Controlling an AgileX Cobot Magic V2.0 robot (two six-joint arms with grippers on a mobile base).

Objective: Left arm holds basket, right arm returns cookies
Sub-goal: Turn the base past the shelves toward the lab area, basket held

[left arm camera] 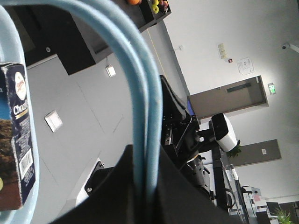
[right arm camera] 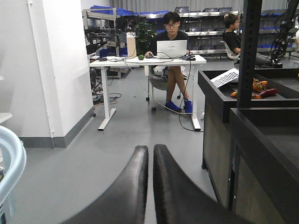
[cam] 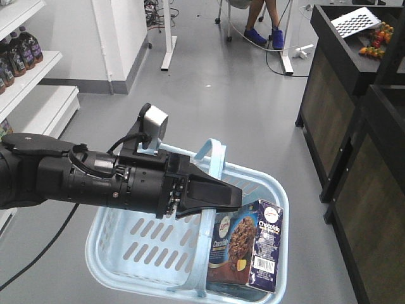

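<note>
1. Fingers of our right gripper (right arm camera: 151,151) lie pressed together with only a thin seam between them, holding nothing.
2. Our left gripper (cam: 221,195) is clamped on the basket's pale blue handles (left arm camera: 140,93), and both loops run down between its jaws.
3. The basket (cam: 126,253) hangs above the grey floor (cam: 240,95).
4. The cookie box (cam: 250,244) stands inside the basket at its right end in the front view, with the barcode panel showing.
5. Farther off, we see a person (right arm camera: 170,28) seated behind a laptop (right arm camera: 171,48) on a white desk (right arm camera: 140,59).
</note>
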